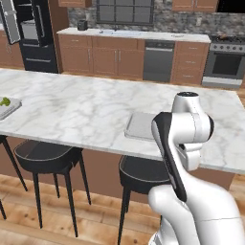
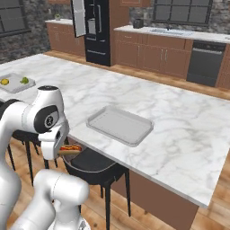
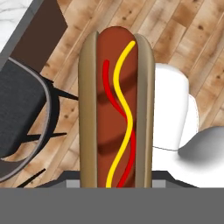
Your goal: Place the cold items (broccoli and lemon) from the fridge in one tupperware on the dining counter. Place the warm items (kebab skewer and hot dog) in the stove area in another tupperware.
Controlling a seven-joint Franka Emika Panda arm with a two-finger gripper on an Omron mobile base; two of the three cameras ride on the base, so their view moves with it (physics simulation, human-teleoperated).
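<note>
Hot dog (image 3: 116, 109) is in the gripper (image 2: 67, 150): the hand view sees its whole length side-on, and since it hangs there unsupported the jaws must be clamped on it, though the finger tips themselves are hidden behind the bun. In the right base view the hot dog pokes out below the wrist, held low, below the counter (image 2: 188, 134) edge and above a stool (image 2: 96, 167), short of the near tupperware (image 2: 120, 125). That tupperware sits at the counter's near edge and looks empty; no skewer in it that I can see. The far tupperware (image 2: 15, 82), at the counter's left end, holds a yellow lemon (image 2: 4, 81) and green broccoli (image 2: 24, 80), so the cold half reads as done. Judged remaining: lift the hot dog over the edge and into the near tupperware, then deal with the kebab skewer.
</note>
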